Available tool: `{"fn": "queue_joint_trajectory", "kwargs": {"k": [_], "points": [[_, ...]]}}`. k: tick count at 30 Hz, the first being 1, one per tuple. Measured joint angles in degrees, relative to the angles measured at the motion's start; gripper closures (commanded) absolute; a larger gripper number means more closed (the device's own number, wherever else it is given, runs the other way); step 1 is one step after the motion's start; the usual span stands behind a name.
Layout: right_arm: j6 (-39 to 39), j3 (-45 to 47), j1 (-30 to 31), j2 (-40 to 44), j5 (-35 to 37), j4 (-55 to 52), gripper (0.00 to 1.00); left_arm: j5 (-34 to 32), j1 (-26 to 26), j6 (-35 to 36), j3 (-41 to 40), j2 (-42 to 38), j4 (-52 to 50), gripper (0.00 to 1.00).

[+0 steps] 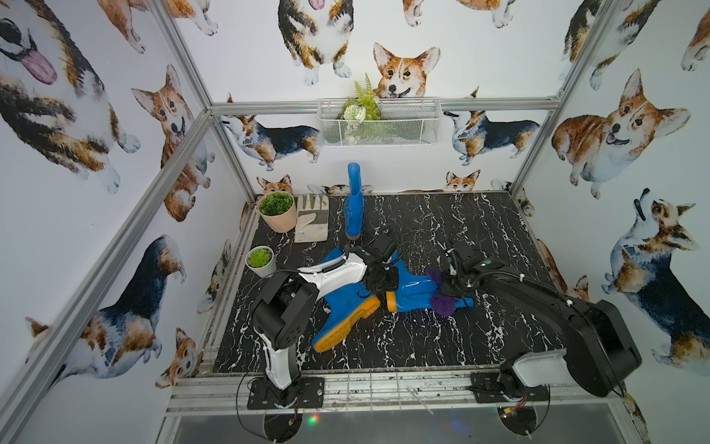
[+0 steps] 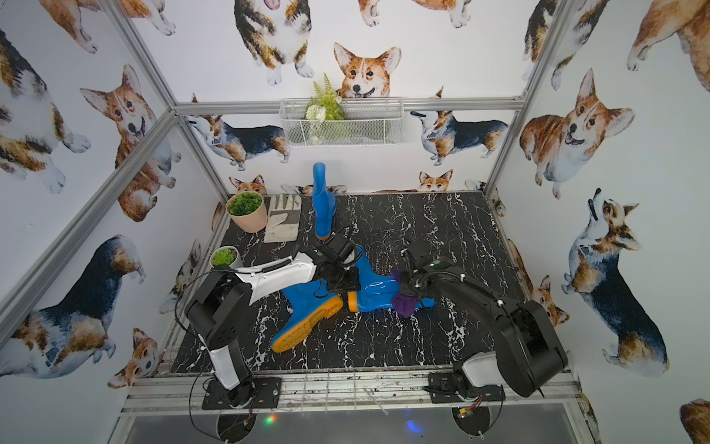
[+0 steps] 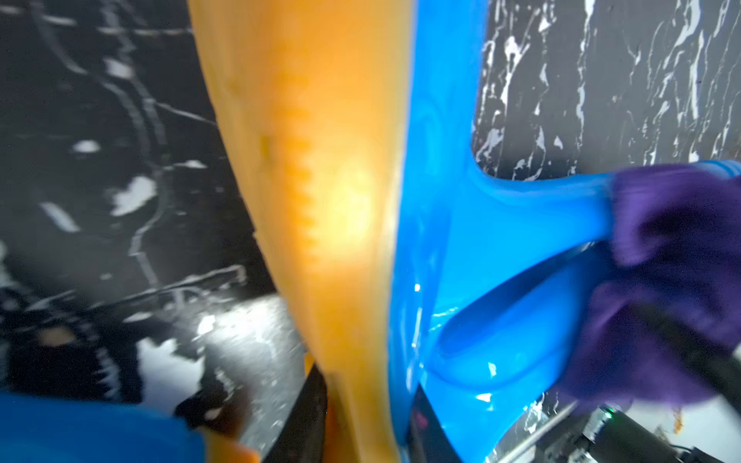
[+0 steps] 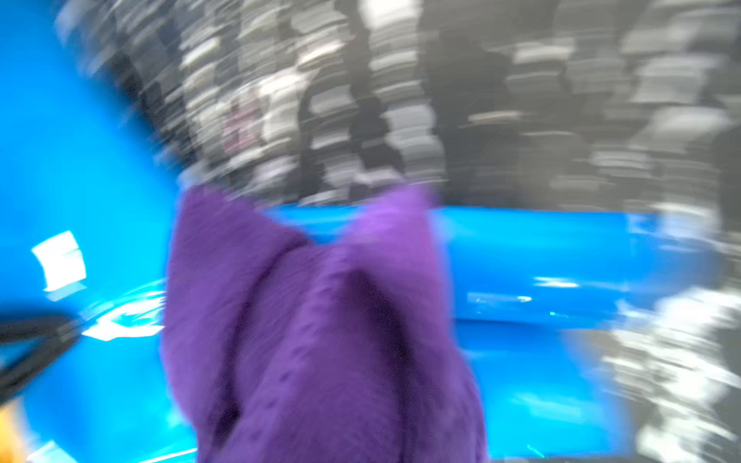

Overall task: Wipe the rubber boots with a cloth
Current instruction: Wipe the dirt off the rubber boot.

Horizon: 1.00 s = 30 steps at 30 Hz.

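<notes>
Three blue rubber boots with orange soles show in both top views. One stands upright at the back point(image 1: 354, 200) point(image 2: 322, 200). Another lies left of centre, on its side. The middle boot point(image 1: 413, 292) point(image 2: 374, 294) point(image 3: 441, 200) lies on its side. My left gripper point(image 1: 380, 278) point(image 3: 367, 385) is shut across the middle boot's foot, one jaw on the sole and one on the blue upper. My right gripper point(image 1: 445, 286) is shut on the purple cloth point(image 1: 443, 301) point(image 3: 673, 280) point(image 4: 320, 340), which lies against that boot's shaft and hides the fingers.
On the black marble table point(image 1: 422, 346), a pale work glove point(image 1: 312, 221) lies at the back left beside a terracotta plant pot point(image 1: 277, 211). A small white pot point(image 1: 260, 259) stands near the left arm. A wire basket point(image 1: 378, 123) hangs on the back wall. Aluminium frame posts enclose the table.
</notes>
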<state>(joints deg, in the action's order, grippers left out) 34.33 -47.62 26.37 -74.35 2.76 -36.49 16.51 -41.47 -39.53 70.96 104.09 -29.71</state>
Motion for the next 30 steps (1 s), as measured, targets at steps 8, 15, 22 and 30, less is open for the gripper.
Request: {"fn": "queue_joint_trajectory", "kwargs": {"k": [8,15,22,30], "points": [[-5.14,-0.11,12.24,14.34,10.56,-0.48,1.00,9.31,4.50,1.25,3.23,-1.01,-3.54,1.00],[-8.57,-2.54,34.38,5.75,23.19,7.61,1.00,15.56,5.44,-1.29,3.28,-1.03,-2.56,1.00],[-14.60,-5.25,38.73,-3.39,27.19,14.93,1.00,16.28,6.08,-2.56,1.73,-2.47,-1.01,1.00],[-15.02,4.66,20.35,9.94,26.43,17.79,1.00,19.98,7.13,-4.66,-1.01,-4.35,1.81,1.00]]}}
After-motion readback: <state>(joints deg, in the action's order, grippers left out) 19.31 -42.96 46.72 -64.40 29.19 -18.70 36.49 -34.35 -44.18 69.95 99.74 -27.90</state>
